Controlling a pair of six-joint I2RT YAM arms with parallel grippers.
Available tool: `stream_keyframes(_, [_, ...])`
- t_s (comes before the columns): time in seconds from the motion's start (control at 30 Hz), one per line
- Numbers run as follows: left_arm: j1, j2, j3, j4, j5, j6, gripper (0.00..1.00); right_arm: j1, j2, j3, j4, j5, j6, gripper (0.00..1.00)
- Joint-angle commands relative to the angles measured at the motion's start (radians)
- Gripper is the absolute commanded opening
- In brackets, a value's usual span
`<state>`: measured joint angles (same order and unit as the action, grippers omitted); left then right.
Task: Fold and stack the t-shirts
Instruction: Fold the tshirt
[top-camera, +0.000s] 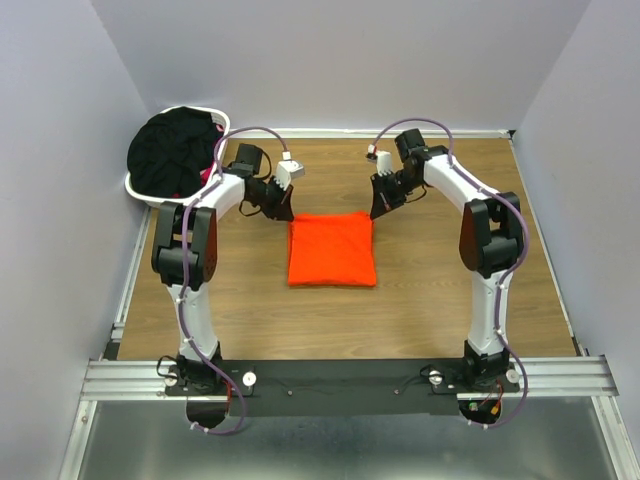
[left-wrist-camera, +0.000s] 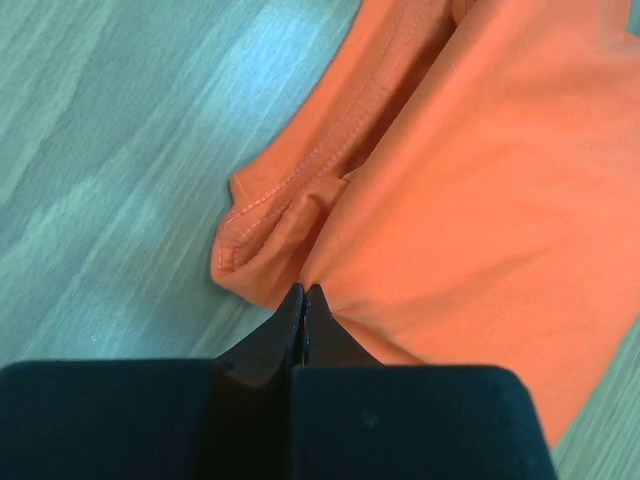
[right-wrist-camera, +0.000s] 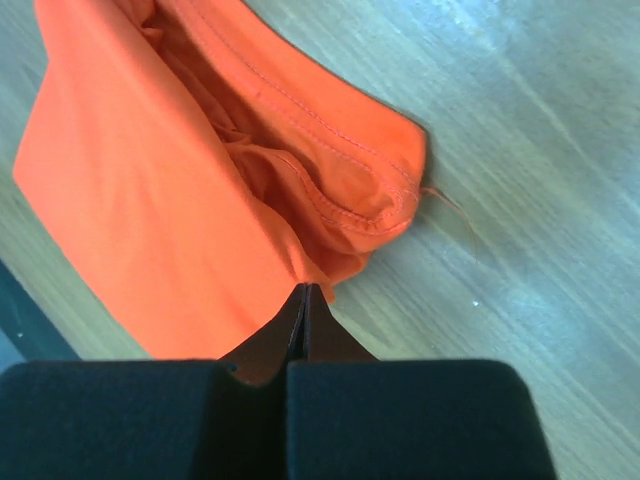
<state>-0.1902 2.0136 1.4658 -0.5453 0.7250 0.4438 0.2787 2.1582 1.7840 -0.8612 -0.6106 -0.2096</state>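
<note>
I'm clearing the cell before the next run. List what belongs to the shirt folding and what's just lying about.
Belongs to the job:
- bright orange folded cloth t-shirt, far corners pinched by the left end effector and the right end effector
- heap of black cloth t-shirts
- scrap of pink cloth

Just there:
- white plastic laundry basket
- brown wooden table

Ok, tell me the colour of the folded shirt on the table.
The shirt is plain bright orange; top view shows it best.
</note>
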Motion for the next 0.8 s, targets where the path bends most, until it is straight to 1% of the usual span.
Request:
stream_keyframes(0.0, [0.032,-0.059,-0.004,0.030,-0.024,0.018,0.00,-0.010,-0.046,-0.020,0.066,0.049,0.007,0.01])
stream_keyframes(0.33, [0.037,-0.127,-0.021,0.070,0.047,0.019,0.00,-0.016,-0.060,0.021,0.091,-0.026,0.050,0.01])
stream_keyframes(0.4, [0.037,-0.118,-0.024,0.091,0.024,-0.002,0.00,-0.016,-0.043,0.040,0.096,-0.031,0.056,0.01])
stream_keyframes(0.53, [0.040,-0.038,0.002,0.097,-0.042,-0.034,0.00,-0.016,-0.003,0.075,0.094,-0.018,0.070,0.01])
stream_keyframes(0.6, [0.047,-0.015,0.013,0.123,-0.077,-0.079,0.00,-0.015,0.009,0.083,0.094,-0.017,0.078,0.01])
stream_keyframes(0.63, [0.051,-0.001,0.014,0.137,-0.094,-0.095,0.00,-0.016,0.012,0.086,0.094,-0.017,0.085,0.02])
stream_keyframes(0.67, [0.057,0.005,0.025,0.162,-0.126,-0.131,0.00,-0.016,0.014,0.091,0.093,-0.021,0.088,0.08])
stream_keyframes(0.7, [0.058,0.011,0.033,0.171,-0.145,-0.148,0.02,-0.016,0.014,0.092,0.093,-0.024,0.093,0.13])
stream_keyframes(0.73, [0.061,0.020,0.042,0.176,-0.171,-0.158,0.10,-0.016,0.011,0.089,0.093,-0.029,0.102,0.20])
stream_keyframes(0.77, [0.066,0.017,0.050,0.179,-0.167,-0.166,0.14,-0.016,0.008,0.089,0.093,-0.035,0.108,0.27])
